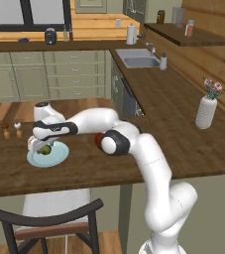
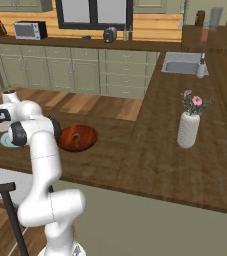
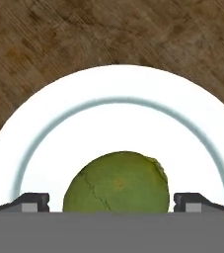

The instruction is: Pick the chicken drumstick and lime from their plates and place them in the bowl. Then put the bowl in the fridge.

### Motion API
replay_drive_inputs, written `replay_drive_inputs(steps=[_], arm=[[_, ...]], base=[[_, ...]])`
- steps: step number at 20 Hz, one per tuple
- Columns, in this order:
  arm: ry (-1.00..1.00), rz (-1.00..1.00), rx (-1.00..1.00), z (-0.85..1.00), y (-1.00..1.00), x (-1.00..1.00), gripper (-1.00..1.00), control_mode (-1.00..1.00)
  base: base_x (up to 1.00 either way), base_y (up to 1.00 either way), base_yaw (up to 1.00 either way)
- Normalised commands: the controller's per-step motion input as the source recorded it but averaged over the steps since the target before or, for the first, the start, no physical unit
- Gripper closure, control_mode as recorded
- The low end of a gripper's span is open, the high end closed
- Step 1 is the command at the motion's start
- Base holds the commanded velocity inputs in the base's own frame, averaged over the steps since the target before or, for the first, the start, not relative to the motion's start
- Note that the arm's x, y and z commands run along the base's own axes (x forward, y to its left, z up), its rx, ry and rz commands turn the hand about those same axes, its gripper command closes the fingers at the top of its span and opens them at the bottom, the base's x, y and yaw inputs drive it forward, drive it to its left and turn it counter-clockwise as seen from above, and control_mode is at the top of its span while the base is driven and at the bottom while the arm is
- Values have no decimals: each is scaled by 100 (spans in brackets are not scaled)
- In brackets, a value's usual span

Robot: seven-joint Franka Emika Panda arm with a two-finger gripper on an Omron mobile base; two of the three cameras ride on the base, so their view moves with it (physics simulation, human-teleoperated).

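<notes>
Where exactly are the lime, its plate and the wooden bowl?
lime (image 3: 116, 182): hand view, middle of its green skin.
plate (image 1: 59, 157): left base view, bare right rim.
bowl (image 2: 87, 136): right base view, right inner wall.

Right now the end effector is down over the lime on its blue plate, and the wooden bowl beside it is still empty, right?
Not quite: the bowl is not empty. The right base view shows the chicken drumstick inside. The end effector is indeed over the lime on its plate.

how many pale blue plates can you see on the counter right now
1. One plate lies on the counter's left part under the gripper, with the lime on it. The arm may hide a second.
</notes>
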Motion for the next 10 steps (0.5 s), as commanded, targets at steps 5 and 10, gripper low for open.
replay_drive_inputs(steps=[5,10], arm=[[11,0,0,-40,-1,0,-100,-100],[1,0,0,-11,0,0,100,-100]], base=[[0,0,0],[0,0,0]])
